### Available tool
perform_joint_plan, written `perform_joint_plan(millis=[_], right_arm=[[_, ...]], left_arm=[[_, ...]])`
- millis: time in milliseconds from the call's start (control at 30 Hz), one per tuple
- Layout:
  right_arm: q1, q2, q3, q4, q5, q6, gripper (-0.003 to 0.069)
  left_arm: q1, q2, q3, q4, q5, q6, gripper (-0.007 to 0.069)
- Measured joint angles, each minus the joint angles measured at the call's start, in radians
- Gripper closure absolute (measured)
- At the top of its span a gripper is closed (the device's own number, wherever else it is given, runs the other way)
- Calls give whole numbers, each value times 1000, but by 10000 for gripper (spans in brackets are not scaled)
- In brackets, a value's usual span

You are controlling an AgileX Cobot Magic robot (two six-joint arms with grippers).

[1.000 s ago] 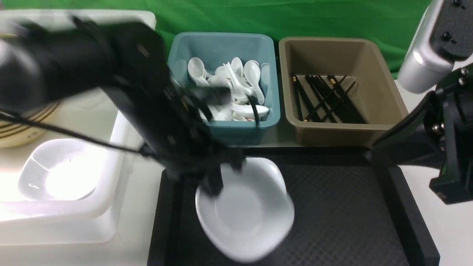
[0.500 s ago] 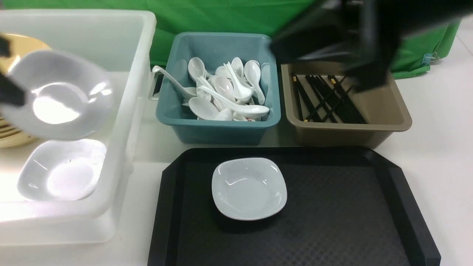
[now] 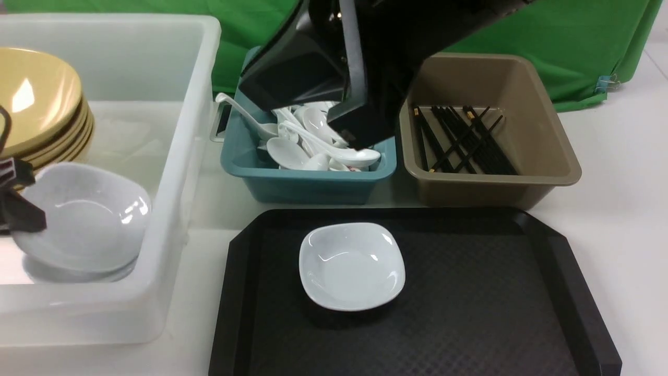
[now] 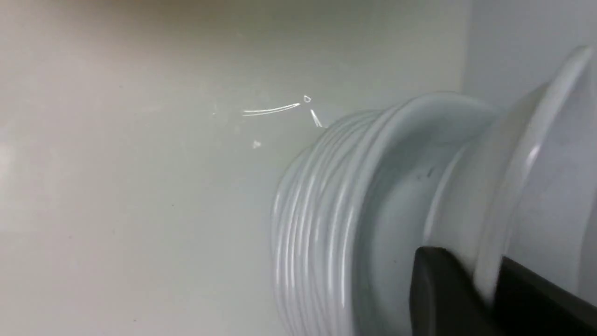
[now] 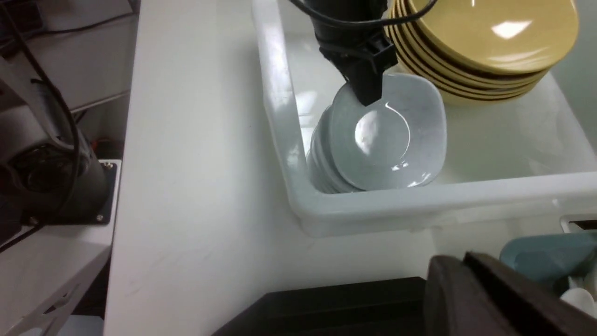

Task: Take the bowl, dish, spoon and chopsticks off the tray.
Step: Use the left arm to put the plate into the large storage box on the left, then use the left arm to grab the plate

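Note:
One white square dish (image 3: 352, 266) lies on the black tray (image 3: 469, 313), with no gripper near it. At the far left my left gripper (image 3: 21, 209) is shut on the rim of another white dish (image 3: 88, 219), which rests tilted on a stack of white dishes (image 3: 78, 274). In the left wrist view the black fingers (image 4: 443, 289) pinch that rim (image 4: 513, 163) beside the stack (image 4: 317, 224). My right gripper (image 5: 459, 261) is shut and empty, and hangs over the teal tub (image 3: 308, 183). The mustard-yellow bowls (image 3: 36, 99), the spoons (image 3: 292, 151) and the chopsticks (image 3: 459, 141) are all off the tray.
The white tub (image 3: 172, 172) at the left holds the stacked bowls and the dishes. The teal tub holds the spoons and the brown tub (image 3: 490, 183) holds the chopsticks, both just behind the tray. The right arm (image 3: 360, 62) hides the back of the teal tub.
My left gripper has carried a white dish from the tray to the white tub and lowered it onto the dish stack. The right arm has swung in over the teal tub.

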Motion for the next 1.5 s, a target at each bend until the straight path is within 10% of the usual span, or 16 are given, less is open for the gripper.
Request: perform_joint_plan(millis=[433,567,700,933,1500], right_arm=[[0,-16,-2,-152,105,108,638],[1,-55,14,-374,121,235,638],[-17,-121,73,-566,122,343,638],[-133,-225,313,-574,123,394,638],[-232,-339,516,-510,67,402,638]], left_arm=[[-18,-105,-197,155,146,-156,97],[-186,-152,-232,77,153,-168,246],[-539,-103,-234,71,88,-194,563],[-922,136,-291,224,-33,-355,594],[-987,583,-483,530,-119,-523,106]])
